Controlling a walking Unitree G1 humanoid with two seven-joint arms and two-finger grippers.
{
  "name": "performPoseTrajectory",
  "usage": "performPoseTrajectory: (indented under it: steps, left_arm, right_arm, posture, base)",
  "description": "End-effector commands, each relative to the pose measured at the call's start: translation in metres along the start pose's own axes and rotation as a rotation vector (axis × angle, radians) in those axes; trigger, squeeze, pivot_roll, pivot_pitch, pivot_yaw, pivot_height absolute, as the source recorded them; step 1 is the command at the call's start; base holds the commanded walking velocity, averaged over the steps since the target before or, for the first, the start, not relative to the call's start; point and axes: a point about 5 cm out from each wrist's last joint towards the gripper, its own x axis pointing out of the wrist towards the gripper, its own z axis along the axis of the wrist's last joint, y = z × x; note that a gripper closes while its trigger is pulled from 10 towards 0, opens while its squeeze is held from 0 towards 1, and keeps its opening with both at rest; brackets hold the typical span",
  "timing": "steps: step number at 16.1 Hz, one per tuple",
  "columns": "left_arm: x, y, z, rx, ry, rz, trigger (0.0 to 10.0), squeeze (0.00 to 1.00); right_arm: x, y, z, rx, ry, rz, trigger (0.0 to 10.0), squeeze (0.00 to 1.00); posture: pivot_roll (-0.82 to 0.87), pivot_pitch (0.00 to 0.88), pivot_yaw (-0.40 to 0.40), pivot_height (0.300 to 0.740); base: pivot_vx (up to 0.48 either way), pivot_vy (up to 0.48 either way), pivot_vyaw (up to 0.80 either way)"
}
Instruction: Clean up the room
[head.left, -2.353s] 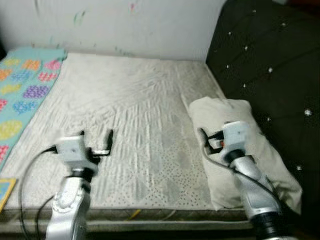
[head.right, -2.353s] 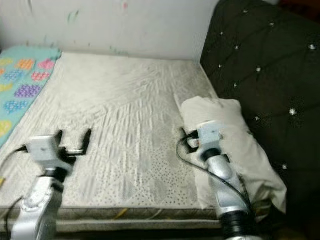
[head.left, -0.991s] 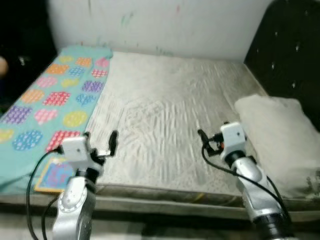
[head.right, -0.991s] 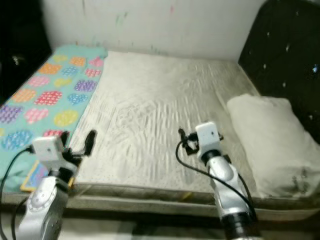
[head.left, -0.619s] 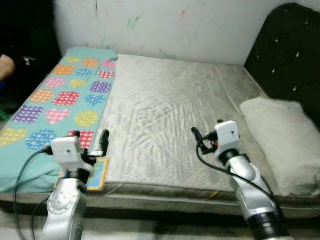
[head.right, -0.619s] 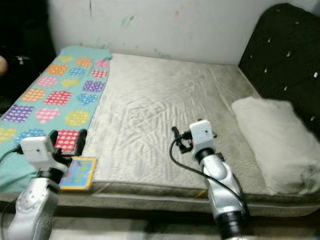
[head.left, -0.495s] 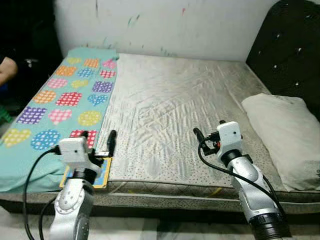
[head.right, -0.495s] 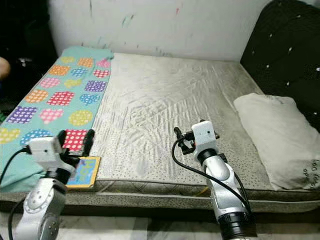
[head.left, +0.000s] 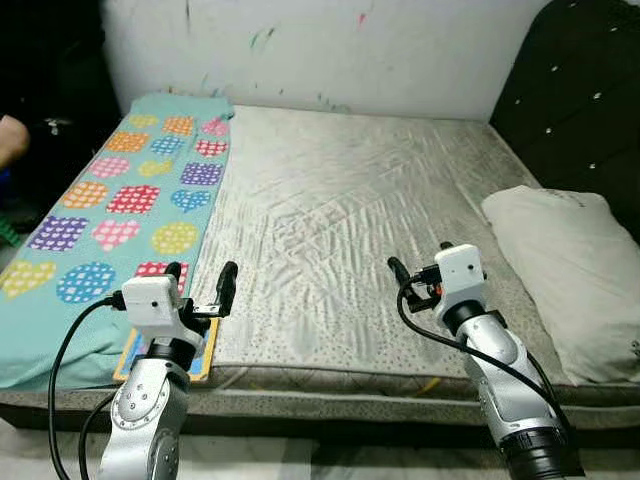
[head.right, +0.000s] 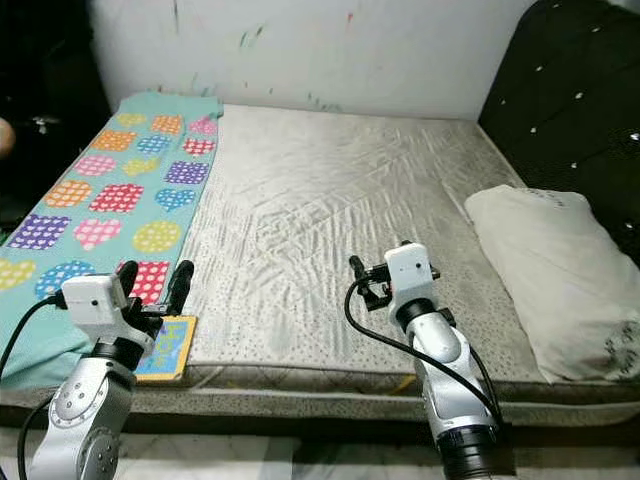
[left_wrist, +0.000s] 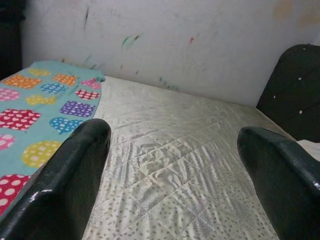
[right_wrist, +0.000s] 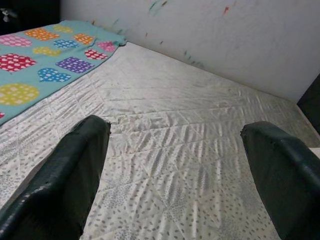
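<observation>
Two grippers hover over the near edge of the bed (head.left: 340, 210), both empty with fingers spread wide: the left gripper (head.left: 200, 283) above the seam between the blanket (head.left: 100, 200) and the bare mattress, the right gripper (head.left: 418, 270) above the mattress middle-right. Just under the left gripper a small colourful book (head.right: 165, 347) lies flat at the bed's edge, touching the blanket's near corner; it looks like the one loose item to tidy. A pillow (head.left: 565, 275) rests at the right, against the dark headboard (head.left: 570, 110). This reads as the scouting step, nothing picked up yet. Next, I judge, the left gripper should drop toward the book and close on its near edge; being thin and flat, it may need sliding past the mattress lip to get a finger beneath
</observation>
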Motion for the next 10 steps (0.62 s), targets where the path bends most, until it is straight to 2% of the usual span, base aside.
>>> performPoseTrajectory:
  steps: [1,10]
  left_arm:
    - [0.0008,-0.0007,0.0033,0.004,-0.014,-0.006,10.0,0.00]
    - [0.0010,-0.0014,0.0025,0.008,-0.008,-0.013,10.0,0.00]
  right_arm:
    - [-0.0001,-0.0038,0.0008,-0.003,0.000,-0.006,10.0,0.00]
    - [-0.0003,-0.0040,0.0006,-0.004,-0.001,-0.009,10.0,0.00]
  posture:
    - [-0.04,0.000,-0.061,0.740]
    - [-0.04,0.000,-0.057,0.740]
  base:
    - [0.262,0.000,0.00]
    - [0.261,0.000,0.00]
